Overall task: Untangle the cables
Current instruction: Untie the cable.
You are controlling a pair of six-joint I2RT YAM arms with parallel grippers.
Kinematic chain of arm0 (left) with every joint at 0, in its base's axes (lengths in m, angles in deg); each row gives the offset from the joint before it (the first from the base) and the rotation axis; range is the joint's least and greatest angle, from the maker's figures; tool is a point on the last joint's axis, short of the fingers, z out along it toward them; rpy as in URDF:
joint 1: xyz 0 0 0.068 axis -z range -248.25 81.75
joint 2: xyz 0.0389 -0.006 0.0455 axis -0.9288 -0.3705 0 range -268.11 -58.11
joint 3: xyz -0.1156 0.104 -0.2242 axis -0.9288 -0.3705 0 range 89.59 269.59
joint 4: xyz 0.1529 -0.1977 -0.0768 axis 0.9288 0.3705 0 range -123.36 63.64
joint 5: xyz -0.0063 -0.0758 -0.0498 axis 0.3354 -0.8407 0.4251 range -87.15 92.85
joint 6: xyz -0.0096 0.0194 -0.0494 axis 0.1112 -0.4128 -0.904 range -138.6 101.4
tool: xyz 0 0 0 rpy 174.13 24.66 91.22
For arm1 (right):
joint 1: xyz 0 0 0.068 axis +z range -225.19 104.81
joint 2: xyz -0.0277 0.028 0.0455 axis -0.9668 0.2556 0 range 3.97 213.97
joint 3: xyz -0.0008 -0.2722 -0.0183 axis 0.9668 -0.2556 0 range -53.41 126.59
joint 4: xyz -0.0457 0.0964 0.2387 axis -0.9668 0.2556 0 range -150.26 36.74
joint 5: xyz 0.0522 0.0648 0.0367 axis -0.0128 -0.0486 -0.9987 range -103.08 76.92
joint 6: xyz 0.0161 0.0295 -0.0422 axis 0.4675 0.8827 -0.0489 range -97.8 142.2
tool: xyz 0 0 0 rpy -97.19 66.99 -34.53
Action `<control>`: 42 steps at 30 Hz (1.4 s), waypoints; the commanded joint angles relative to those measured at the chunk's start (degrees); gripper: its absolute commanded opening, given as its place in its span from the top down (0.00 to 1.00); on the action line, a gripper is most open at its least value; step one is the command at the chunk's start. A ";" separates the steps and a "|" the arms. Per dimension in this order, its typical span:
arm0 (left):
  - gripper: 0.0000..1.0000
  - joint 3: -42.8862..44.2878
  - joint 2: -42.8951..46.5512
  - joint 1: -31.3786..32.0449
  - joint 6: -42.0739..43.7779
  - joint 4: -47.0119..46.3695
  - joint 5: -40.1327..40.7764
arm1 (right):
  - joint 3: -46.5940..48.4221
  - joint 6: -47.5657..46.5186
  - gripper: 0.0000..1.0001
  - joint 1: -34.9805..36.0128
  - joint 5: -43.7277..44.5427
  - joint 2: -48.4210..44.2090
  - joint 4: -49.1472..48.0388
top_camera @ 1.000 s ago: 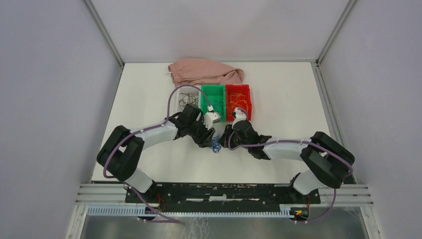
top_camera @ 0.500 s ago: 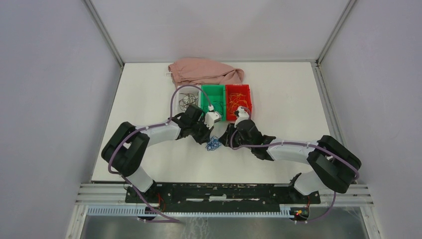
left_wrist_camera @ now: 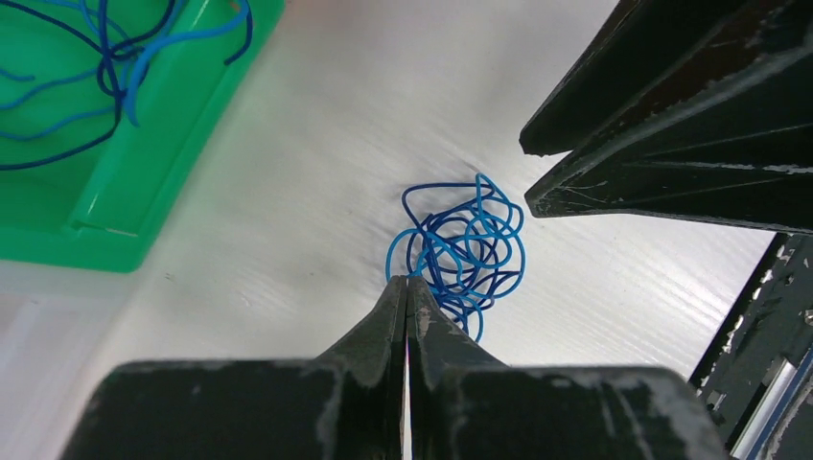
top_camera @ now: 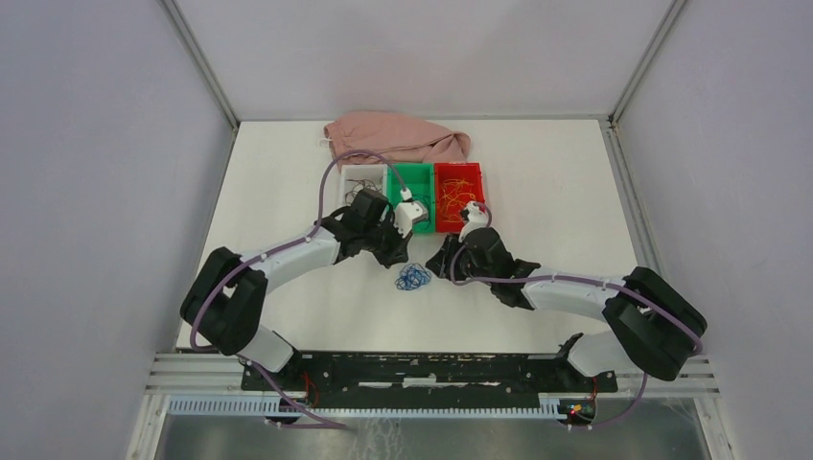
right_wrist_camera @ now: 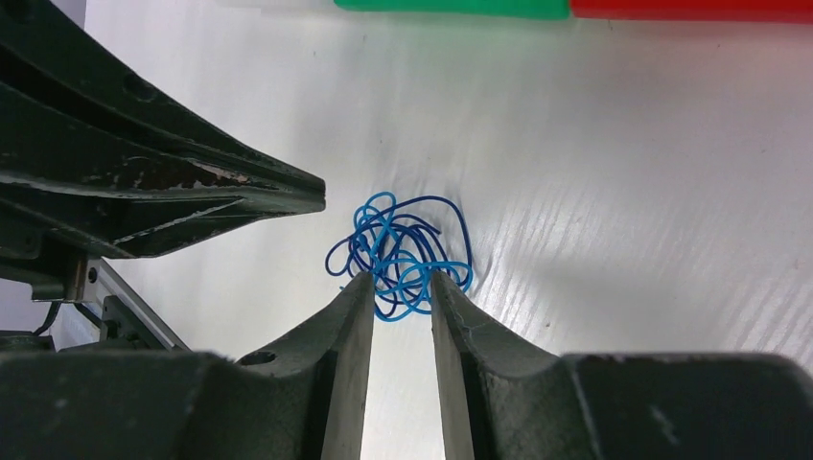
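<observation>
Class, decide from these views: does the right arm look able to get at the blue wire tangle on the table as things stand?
Probably yes. The right gripper stands with jaws apart just short of the blue wire tangle, nothing between them; the left gripper sits close to the tangle too.

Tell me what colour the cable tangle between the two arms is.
The tangle is blue, mixing light and dark strands; the left wrist view shows it best.

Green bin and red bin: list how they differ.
The green bin holds blue wires; the red bin holds yellow-orange wires. In the top view, the green bin sits left and the red bin right. Both are open rectangular bins, side by side.
</observation>
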State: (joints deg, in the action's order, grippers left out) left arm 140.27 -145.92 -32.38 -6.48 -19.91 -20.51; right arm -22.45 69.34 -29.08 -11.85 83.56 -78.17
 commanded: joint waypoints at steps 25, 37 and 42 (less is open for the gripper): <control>0.73 2.08 -8.84 0.25 5.86 -0.68 -3.19 | -0.58 -1.34 0.53 -1.46 -0.78 -4.43 2.02; 0.73 5.22 -6.72 0.24 6.37 3.72 -7.76 | -0.57 -1.18 0.57 -2.07 -1.61 -2.98 1.12; 0.71 4.97 -8.08 0.45 5.16 1.85 -7.88 | -0.60 -0.73 0.57 -2.15 -2.07 -2.57 0.64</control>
State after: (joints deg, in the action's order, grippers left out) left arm 143.66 -154.75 -32.38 -3.09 -16.72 -26.32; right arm -22.91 68.66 -30.99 -13.27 80.85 -75.22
